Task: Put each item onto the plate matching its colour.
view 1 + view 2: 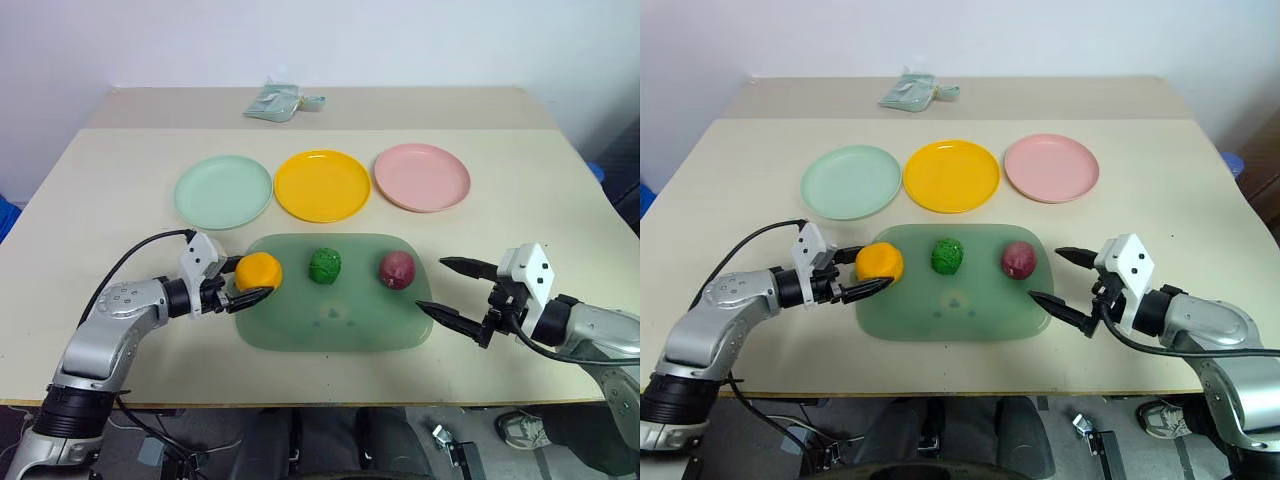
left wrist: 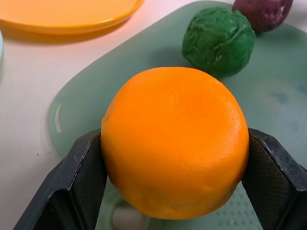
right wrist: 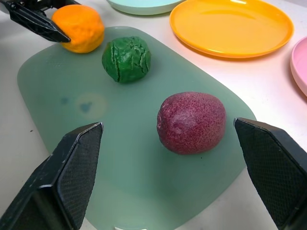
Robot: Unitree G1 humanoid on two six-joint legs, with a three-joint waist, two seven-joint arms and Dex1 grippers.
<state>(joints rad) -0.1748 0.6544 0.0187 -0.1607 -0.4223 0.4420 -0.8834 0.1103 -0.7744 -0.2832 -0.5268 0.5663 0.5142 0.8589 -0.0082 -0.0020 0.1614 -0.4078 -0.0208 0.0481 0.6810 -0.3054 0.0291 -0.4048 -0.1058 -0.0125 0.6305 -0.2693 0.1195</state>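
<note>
Three toy foods sit in a row on the green tray [image 1: 330, 330] at the centre of the frame: the orange ball [image 1: 259, 271] at its left end, the bumpy green ball [image 1: 324, 266] in the middle, the maroon ball [image 1: 397, 270] at the right. We have the left pincer [image 1: 243, 282] clamped on the orange ball, a black finger [image 2: 72, 187] pressed flat against each side of it, and the ball reads as resting on the tray's left rim.

What matters for our coming move is that the yellow plate [image 1: 322, 185] lies up and slightly right of the held ball, above the tray's far edge, with the mint plate [image 1: 223, 191] just beside it on the left and the pink plate [image 1: 422, 177] on the right. We judge the path open: bare surface [image 1: 120, 190] separates tray and plates, and the green ball stays off to the right of that line.

Our right pincer [image 1: 455, 290] hangs wide apart and empty at the tray's right edge, the maroon ball just ahead between its fingers, so it is the nearer arm for that one.
</note>
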